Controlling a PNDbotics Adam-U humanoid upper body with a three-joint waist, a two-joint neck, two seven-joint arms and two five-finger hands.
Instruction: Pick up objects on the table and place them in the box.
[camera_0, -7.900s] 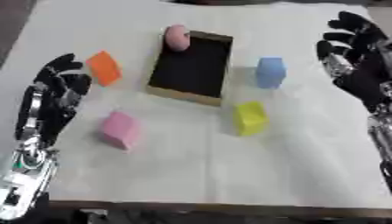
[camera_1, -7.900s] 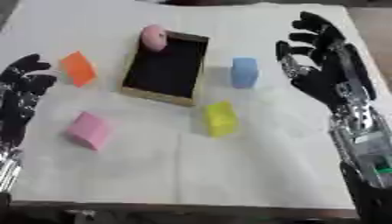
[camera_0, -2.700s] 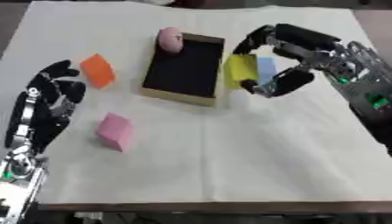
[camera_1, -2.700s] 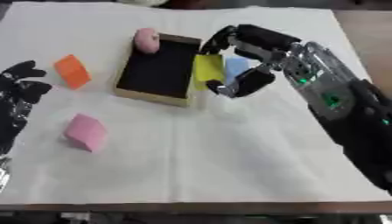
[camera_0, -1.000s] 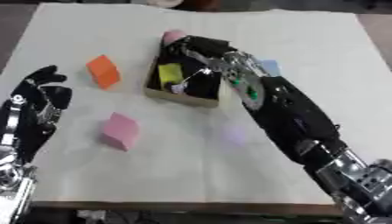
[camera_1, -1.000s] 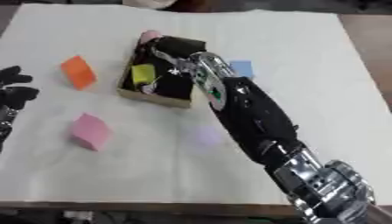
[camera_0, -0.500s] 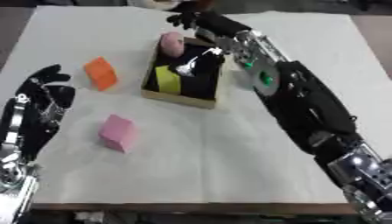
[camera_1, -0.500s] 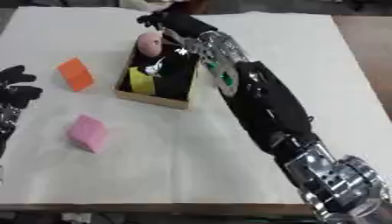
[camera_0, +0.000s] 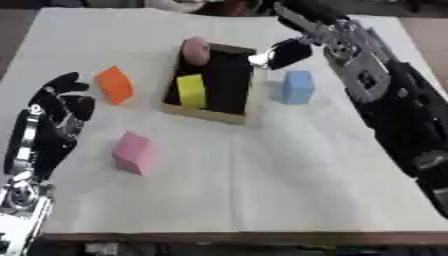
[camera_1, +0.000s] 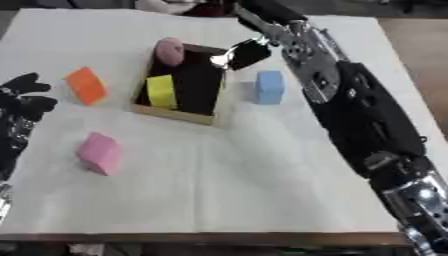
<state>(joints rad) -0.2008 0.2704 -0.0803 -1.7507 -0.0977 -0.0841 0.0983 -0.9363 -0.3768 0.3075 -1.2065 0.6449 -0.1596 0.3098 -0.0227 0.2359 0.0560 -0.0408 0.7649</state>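
white cloth-covered table (camera_0: 289, 165), brown floor beyond its far corners

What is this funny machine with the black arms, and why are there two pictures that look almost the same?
It is a robot with two arms and hands like a person's, and a person steers it. The two pictures come from two camera eyes in its head, looking down at the white table, so they nearly match. Its job is to put the blocks into the dark open box. A yellow block is already inside, and a pink rounded thing leans at the box's far end. An orange block, a pink block and a blue block lie on the table. The right hand hovers by the box's edge, holding nothing. The left hand waits open at the left.
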